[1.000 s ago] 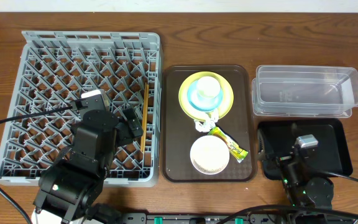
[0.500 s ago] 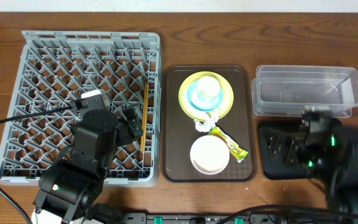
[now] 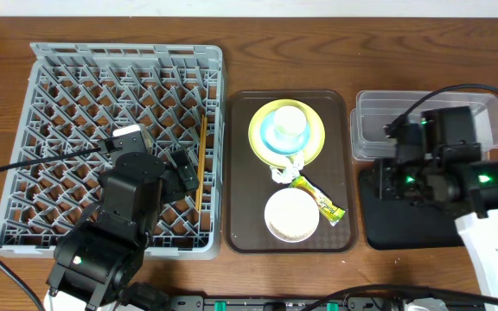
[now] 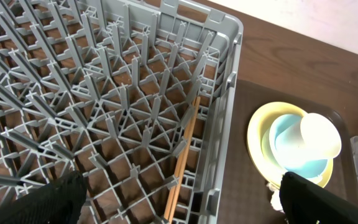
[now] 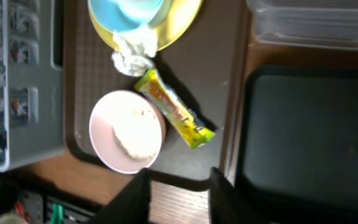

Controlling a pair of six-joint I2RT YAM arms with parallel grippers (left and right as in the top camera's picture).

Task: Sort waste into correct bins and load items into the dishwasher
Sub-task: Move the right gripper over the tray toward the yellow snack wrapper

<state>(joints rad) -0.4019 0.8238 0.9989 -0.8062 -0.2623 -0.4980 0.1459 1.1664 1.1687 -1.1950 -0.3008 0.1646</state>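
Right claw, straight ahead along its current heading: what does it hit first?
Likely the brown tray by its near edge, just short of the snack wrapper. The closing right claw aims there, but depth is unclear.

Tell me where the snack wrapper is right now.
In the overhead view, the snack wrapper lies on the right half of the brown tray, just right of the white bowl and below the crumpled tissue.

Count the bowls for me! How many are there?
2. A light blue bowl sits on the yellow-green plate with a white cup in it; a white bowl with food sits at the brown tray's near end. No others show.
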